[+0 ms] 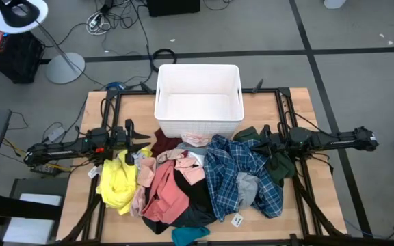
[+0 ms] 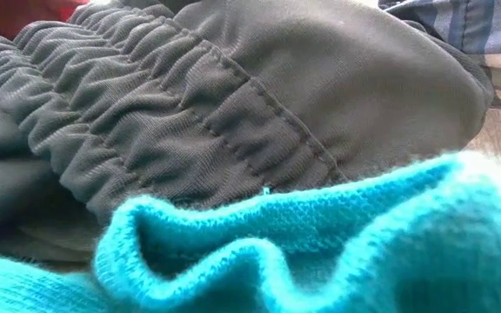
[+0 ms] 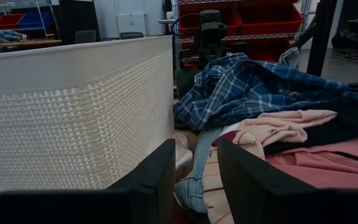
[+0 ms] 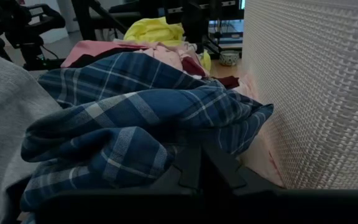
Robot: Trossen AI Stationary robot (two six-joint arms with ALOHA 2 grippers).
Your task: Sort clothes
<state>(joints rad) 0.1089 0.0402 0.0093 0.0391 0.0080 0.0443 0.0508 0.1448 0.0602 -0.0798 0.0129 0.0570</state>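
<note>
Wooden table (image 1: 299, 123) carries a white plastic bin (image 1: 198, 100) at its far middle edge, and that bin serves as landmark. Clothes pile (image 1: 190, 181) heaped directly in front of the bin, touching its near wall and spreading to the table's front edge. Largest piece: blue plaid shirt (image 1: 241, 174), in front of the bin toward the right arm's side. Salmon pink garment (image 1: 166, 188) lies in front of the bin's left half; black garment (image 1: 193, 198) beside it. Bright yellow garment (image 1: 117, 183) sits at the pile's left end, well left of the bin. Dark green garment (image 1: 272, 164) at the bin's right front corner; maroon piece (image 1: 164, 142) at its left front corner. Teal knit (image 1: 189, 236) farthest from the bin, at the table's front edge. Left gripper (image 1: 144, 142) beside the bin's left front corner, fingers (image 3: 157, 180) parted, holding nothing. Right gripper (image 1: 258, 137) near the bin's right front corner, jaws closed, pressed against the plaid; whether cloth is pinched cannot be told.
</note>
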